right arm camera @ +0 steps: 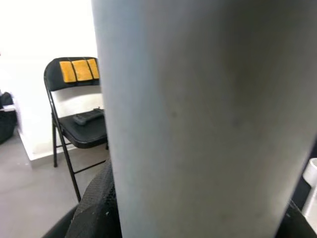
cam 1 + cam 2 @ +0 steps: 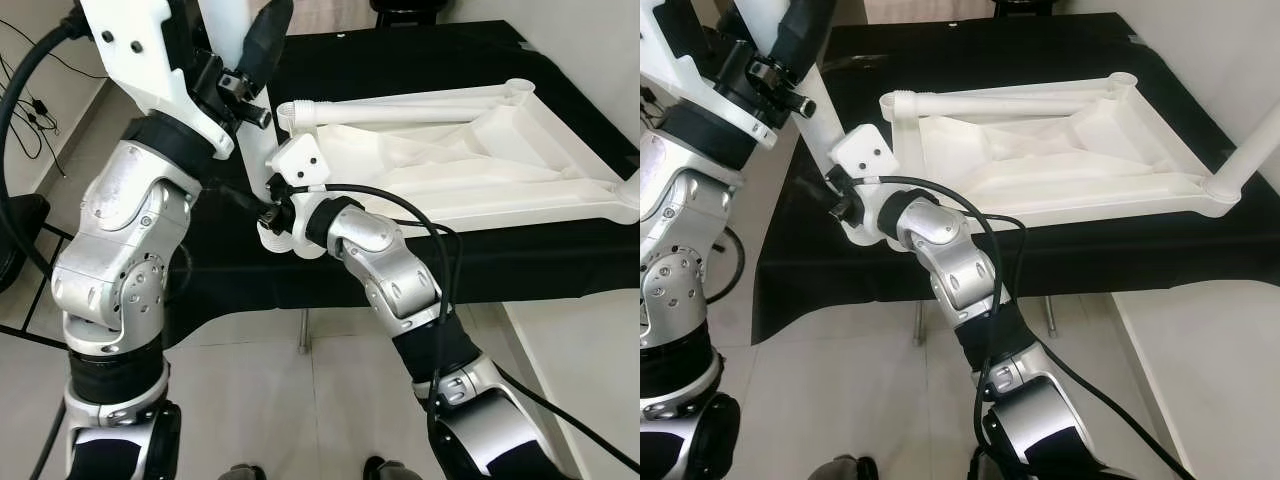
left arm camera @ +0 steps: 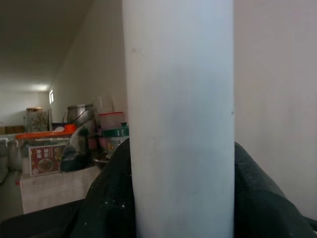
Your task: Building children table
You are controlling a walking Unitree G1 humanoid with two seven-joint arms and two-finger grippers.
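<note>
Overhead, the head cameras show a white tabletop point(image 2: 470, 150) lying upside down on a black-clothed table point(image 2: 380, 60), one leg point(image 2: 1245, 160) standing from its near right corner. Both arms hold another white leg point(image 2: 820, 135) at the near left corner. The left gripper point(image 2: 262, 55) clasps it high up; the right gripper point(image 2: 272, 225) clasps it lower.

Left wrist: the leg point(image 3: 178, 119) runs upright between black fingers point(image 3: 106, 198), shelves with jars point(image 3: 47, 148) behind.

Right wrist: the leg point(image 1: 198, 119) is again clamped, a black folding chair point(image 1: 79, 114) behind.
</note>
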